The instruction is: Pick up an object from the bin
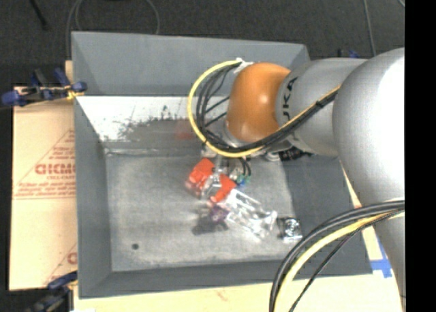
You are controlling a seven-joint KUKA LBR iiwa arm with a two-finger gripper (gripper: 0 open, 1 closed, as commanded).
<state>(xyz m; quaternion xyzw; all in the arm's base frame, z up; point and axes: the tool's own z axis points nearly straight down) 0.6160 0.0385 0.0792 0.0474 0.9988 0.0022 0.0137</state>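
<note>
Grey bin (136, 236) floor, mostly bare. Orange-red blocky thing (199, 175) lies just left of frame centre. The gripper (219, 182) is down right beside it, probably vertical because the cluster is tight. Jaw state: can't tell, wrist hides it. Clear plastic piece (251, 216) and dark bit (210, 221) are bunched just below.

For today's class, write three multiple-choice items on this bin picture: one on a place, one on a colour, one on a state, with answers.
1. Where in the bin does the small heap lie?
A. At the left wall
B. Right of the floor's middle
C. In the top left corner

2. The block beside the gripper is:
A. orange-red
B. blue
C. yellow

3. The gripper is:
A. outside the rim
B. down at the heap
C. at the left wall

Answers: B, the heap sits under the arm; A, its colour shows plainly; B, it hangs among the things.
</note>
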